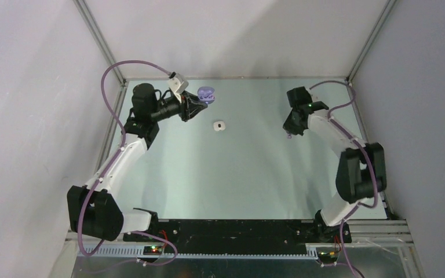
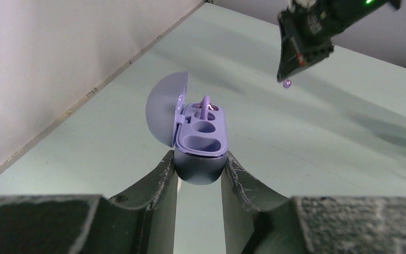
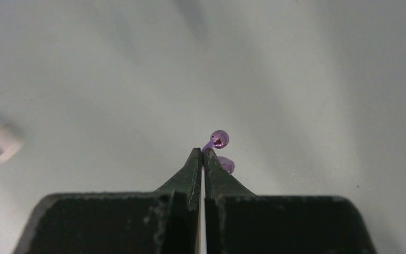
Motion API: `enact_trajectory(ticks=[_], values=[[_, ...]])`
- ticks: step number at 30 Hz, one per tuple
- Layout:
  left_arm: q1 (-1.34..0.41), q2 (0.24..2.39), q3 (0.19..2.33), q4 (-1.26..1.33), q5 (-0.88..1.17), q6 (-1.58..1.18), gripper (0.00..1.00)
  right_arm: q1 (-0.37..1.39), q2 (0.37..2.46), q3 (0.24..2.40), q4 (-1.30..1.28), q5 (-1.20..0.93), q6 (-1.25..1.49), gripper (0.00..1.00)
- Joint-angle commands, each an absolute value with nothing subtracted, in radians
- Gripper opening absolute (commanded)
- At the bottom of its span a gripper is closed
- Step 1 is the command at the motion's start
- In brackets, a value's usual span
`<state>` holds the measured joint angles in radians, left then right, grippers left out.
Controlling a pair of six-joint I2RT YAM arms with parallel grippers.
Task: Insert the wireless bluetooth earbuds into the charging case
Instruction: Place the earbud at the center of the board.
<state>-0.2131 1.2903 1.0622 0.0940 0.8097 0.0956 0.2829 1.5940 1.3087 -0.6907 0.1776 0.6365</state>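
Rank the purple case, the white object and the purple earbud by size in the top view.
1. purple case, open, held by the left end effector.
2. white object, clearly smaller.
3. purple earbud, a speck at the right end effector.

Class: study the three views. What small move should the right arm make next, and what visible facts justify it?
Probably lower the right gripper, shut on a purple earbud, a little and open it to set the earbud down on the table, away from the open charging case clamped in the left gripper. Its lid is up, a well looks empty, and the earbud is far from it.
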Motion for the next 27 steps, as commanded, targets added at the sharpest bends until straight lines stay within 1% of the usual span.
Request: enact_trajectory(ticks=[1,6,12,13,15,16,17,18,20,21,22,24,26,27], values=[[-0.229,1.258,1.080,0.127,0.779,0.070,0.00,0.292,1.698,1.284,-0.760,0.350,0.914,0.00],[-0.254,1.256,1.084,0.119,0.801,0.081,0.00,0.278,1.792,1.284,-0.774,0.322,1.021,0.00],[-0.286,1.273,1.105,0.126,0.840,0.076,0.00,0.263,1.853,1.282,-0.793,0.258,1.091,0.00],[-0.287,1.281,1.108,0.125,0.843,0.075,0.00,0.263,1.860,1.282,-0.791,0.251,1.094,0.01],[-0.287,1.293,1.120,0.123,0.845,0.067,0.00,0.262,1.880,1.283,-0.781,0.224,1.096,0.14],[-0.287,1.296,1.129,0.122,0.844,0.067,0.00,0.256,1.891,1.285,-0.769,0.207,1.088,0.23],[-0.287,1.303,1.132,0.117,0.841,0.070,0.00,0.252,1.895,1.288,-0.768,0.205,1.080,0.26],[-0.287,1.309,1.142,0.104,0.839,0.079,0.00,0.240,1.895,1.305,-0.778,0.197,1.061,0.34],[-0.286,1.316,1.156,0.086,0.833,0.092,0.00,0.213,1.892,1.343,-0.792,0.172,1.005,0.42],[-0.286,1.318,1.160,0.080,0.831,0.095,0.00,0.203,1.881,1.378,-0.796,0.162,0.950,0.43],[-0.285,1.318,1.166,0.072,0.831,0.103,0.00,0.181,1.875,1.401,-0.810,0.155,0.919,0.47],[-0.284,1.320,1.173,0.068,0.828,0.113,0.00,0.146,1.854,1.477,-0.822,0.115,0.778,0.55],[-0.284,1.323,1.183,0.072,0.821,0.120,0.00,0.112,1.839,1.559,-0.815,-0.011,0.596,0.60],[-0.284,1.325,1.187,0.074,0.814,0.120,0.00,0.102,1.836,1.618,-0.811,-0.128,0.446,0.62]])
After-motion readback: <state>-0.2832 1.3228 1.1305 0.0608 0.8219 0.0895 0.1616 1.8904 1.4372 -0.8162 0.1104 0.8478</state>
